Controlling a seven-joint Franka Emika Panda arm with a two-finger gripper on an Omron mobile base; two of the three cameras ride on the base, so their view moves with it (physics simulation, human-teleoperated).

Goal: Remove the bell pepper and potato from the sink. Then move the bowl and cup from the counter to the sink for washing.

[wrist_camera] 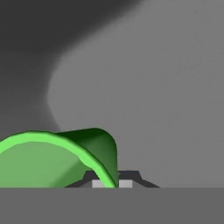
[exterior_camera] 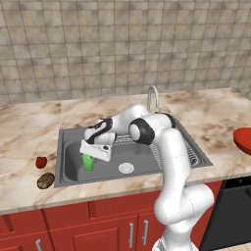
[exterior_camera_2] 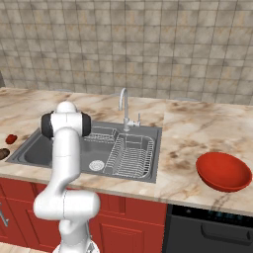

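left base view: the arm bends forward and down into the sink [exterior_camera: 68, 147], and the gripper [exterior_camera: 91, 156] sits at the rim of the green cup [exterior_camera: 88, 163], which stands upright over the left part of the basin floor, left of the round drain [exterior_camera: 126, 168]. the fingers look pinched together on the cup's rim. the bell pepper [exterior_camera: 41, 162] lies on the counter [exterior_camera: 29, 127] just left of the sink's left edge, and the potato [exterior_camera: 45, 181] lies near it, closer to the counter's front edge. the red bowl [exterior_camera: 243, 139] is on the counter well to the right of the sink, cut by the picture's edge

right base view: the sink [exterior_camera_2: 148, 148] has a wire rack [exterior_camera_2: 129, 156] in its right part and a faucet [exterior_camera_2: 124, 108] at its back edge. the bowl [exterior_camera_2: 223, 171] rests near the counter's front edge, well right of the sink. the bell pepper [exterior_camera_2: 11, 139] and potato [exterior_camera_2: 3, 153] lie left of the sink

hand view: the cup [wrist_camera: 52, 162] is clamped at its rim wall between the nearly shut fingertips [wrist_camera: 126, 183], with grey sink floor behind
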